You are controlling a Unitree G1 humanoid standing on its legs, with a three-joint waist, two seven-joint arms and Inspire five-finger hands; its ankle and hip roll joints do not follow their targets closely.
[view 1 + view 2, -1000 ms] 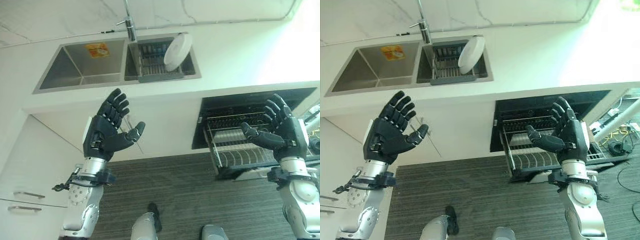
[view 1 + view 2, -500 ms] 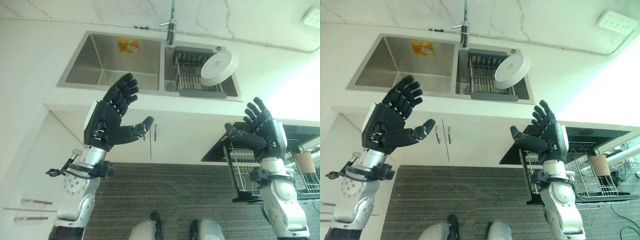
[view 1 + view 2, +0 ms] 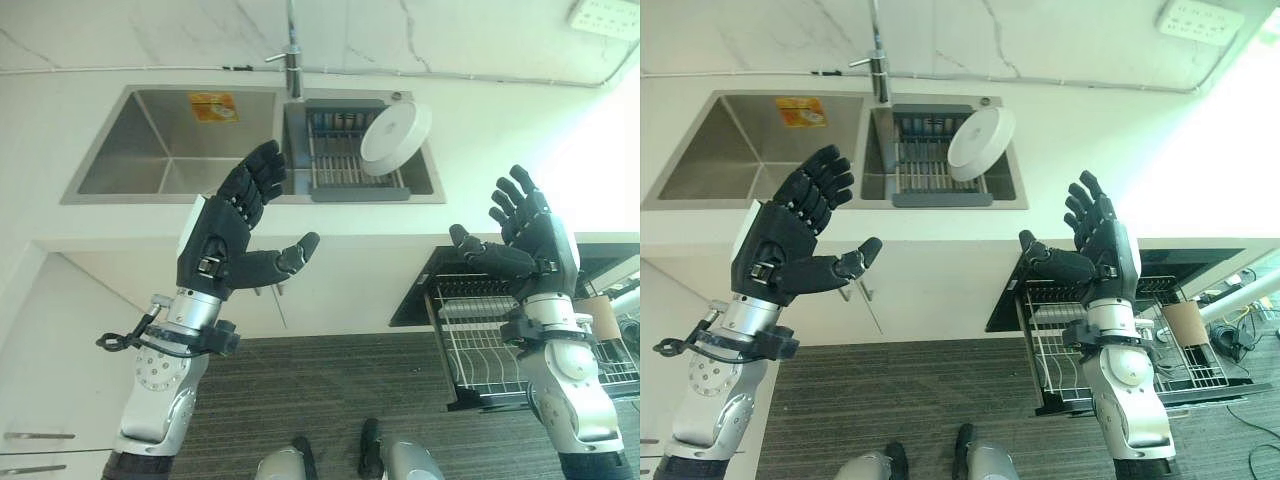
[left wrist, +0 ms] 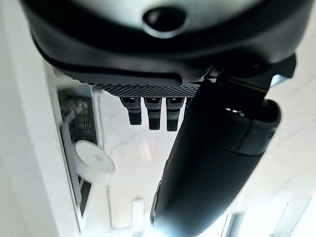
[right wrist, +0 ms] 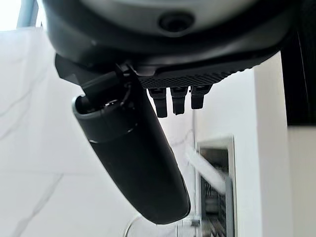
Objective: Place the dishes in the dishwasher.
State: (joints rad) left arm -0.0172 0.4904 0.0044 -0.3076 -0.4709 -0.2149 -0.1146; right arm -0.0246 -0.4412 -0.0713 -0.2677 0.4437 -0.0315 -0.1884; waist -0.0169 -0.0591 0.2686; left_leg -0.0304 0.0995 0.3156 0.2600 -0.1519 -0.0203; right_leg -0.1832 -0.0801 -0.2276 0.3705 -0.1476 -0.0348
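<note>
Hovering with fingers spread and empty, left hand [image 3: 222,243] and right hand [image 3: 532,246] before the white table [image 3: 480,130], not yet reaching for the round white plate [image 3: 394,138] leaning in the stainless sink's dark rack [image 3: 340,160], likely needing transfer to the pulled-out wire dishwasher rack [image 3: 480,335].

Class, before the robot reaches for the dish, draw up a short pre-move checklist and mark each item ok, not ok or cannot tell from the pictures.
1. Left robot hand open and holding nothing: ok.
2. Right robot hand open and holding nothing: ok.
3. White plate within sight, leaning on the drying rack in the sink: ok.
4. Dishwasher rack pulled out: ok.
5. Free slots in that rack: cannot tell.
6. Plate already grasped: not ok, both hands are clear of it.
</note>
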